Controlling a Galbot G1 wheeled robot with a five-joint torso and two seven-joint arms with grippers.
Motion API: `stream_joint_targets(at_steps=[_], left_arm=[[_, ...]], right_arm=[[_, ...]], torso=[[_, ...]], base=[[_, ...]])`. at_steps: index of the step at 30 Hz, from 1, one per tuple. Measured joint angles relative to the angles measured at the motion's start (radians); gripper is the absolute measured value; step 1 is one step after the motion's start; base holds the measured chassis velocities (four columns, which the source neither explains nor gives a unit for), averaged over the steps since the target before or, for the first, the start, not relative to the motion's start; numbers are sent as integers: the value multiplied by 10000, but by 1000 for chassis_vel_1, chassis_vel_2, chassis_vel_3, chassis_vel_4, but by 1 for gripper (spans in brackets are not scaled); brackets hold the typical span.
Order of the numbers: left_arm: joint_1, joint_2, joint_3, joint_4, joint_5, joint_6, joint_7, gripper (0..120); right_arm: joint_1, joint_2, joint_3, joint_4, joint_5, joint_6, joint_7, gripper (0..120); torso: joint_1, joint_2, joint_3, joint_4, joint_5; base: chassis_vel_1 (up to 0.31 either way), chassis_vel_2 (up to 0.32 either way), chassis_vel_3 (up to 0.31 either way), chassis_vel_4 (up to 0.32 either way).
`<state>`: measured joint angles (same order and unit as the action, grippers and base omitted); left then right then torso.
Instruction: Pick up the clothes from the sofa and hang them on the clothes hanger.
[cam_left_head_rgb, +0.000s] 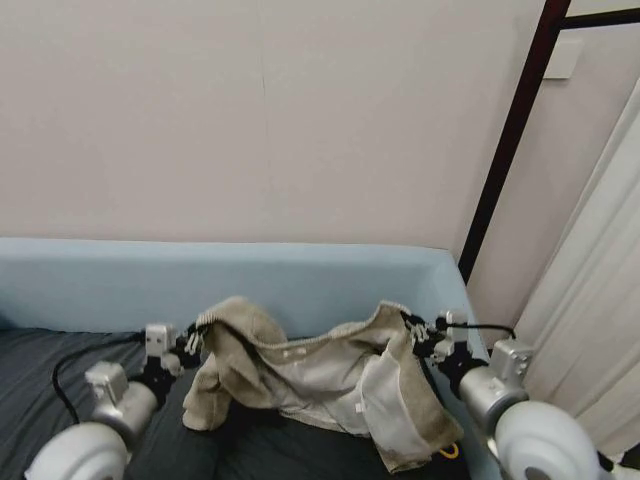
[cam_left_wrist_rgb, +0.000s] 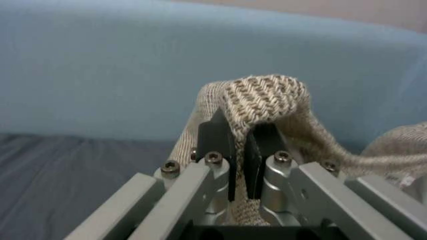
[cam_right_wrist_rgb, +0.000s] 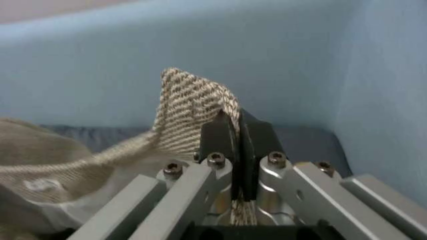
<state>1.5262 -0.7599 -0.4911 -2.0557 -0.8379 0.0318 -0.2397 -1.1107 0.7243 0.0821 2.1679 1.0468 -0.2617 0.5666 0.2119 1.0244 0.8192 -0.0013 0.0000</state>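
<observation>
A beige knit garment (cam_left_head_rgb: 320, 375) with a pale lining hangs stretched between my two grippers just above the sofa's dark seat. My left gripper (cam_left_head_rgb: 192, 342) is shut on its left shoulder edge, and the left wrist view shows the knit fabric (cam_left_wrist_rgb: 265, 97) pinched between the black pads (cam_left_wrist_rgb: 217, 145). My right gripper (cam_left_head_rgb: 415, 333) is shut on the garment's right edge; the knit fabric (cam_right_wrist_rgb: 190, 107) sticks up from between its pads (cam_right_wrist_rgb: 220, 140). A dark pole of the clothes hanger (cam_left_head_rgb: 510, 140) stands at the right, beside the sofa.
The light blue sofa backrest (cam_left_head_rgb: 100, 280) runs behind the garment, and its armrest (cam_left_head_rgb: 455, 300) is close to my right gripper. A dark grey seat cushion (cam_left_head_rgb: 40, 370) lies below. A white curtain (cam_left_head_rgb: 600, 290) hangs at far right. A bare wall rises behind.
</observation>
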Motion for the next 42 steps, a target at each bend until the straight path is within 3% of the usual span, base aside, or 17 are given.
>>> stream_joint_targets(at_steps=[5,9,14,16,18,21,22,25,27,30,35,42], left_arm=[[1545,-140,-1125,-754,56,-381,41,3],[2773,-130,-2587,-2469,-98,-369,-312,3],[3272,-14,-3178,-3283,-442,-9,-661,3],[2999,-15,-2976,-3004,-467,52,-728,3],[2300,-5,-2527,-2113,-557,176,-808,3],[263,47,-788,-283,-841,400,-907,3],[263,47,-788,-283,-841,400,-907,3],[-1853,-157,1134,1143,-973,444,-910,3],[-2277,-253,1566,1528,-996,443,-902,3],[-3541,-754,3100,3148,-747,308,-877,3],[-4140,-1275,3646,4294,-431,146,-805,3],[-3865,-1259,3121,4426,-388,77,-718,3]], right_arm=[[-1019,-162,769,1135,142,-233,307,0],[-1349,-444,1530,3094,1111,-1337,1667,0],[-1444,-483,2095,3386,1822,-1859,2604,0],[-1344,-412,2100,3360,1853,-1847,2601,0],[-1015,-240,1879,2847,1743,-1630,2289,0],[-128,360,964,570,1045,-802,979,0],[-128,360,964,570,1045,-802,979,0],[659,1132,-209,-1578,349,-204,35,0],[821,1346,-487,-2017,178,-107,-117,0],[1236,2273,-1366,-3746,-495,143,-612,0],[1640,3154,-1841,-5351,-1163,281,-900,0],[1777,3360,-1974,-5943,-1750,302,-1238,0]], torso=[[-1,1,-1,-6,-1],[-1,2,-3,-1,-3],[-1,2,-2,-2,6],[-1,2,-2,-3,3],[-2,3,-2,-3,-7],[0,0,2,4,-8],[0,0,2,4,-8],[4,-1,4,-7,2],[4,-1,4,-9,3],[3,-1,3,-2,-3],[3,-1,3,-2,-3],[3,-1,1,0,-1]], base=[[0,0,0,0],[0,0,0,0],[0,0,0,0],[0,0,0,0],[0,0,0,0],[0,0,0,0],[0,0,0,0],[0,0,0,0],[0,0,0,0],[0,0,0,0],[0,0,0,0],[0,0,0,0]])
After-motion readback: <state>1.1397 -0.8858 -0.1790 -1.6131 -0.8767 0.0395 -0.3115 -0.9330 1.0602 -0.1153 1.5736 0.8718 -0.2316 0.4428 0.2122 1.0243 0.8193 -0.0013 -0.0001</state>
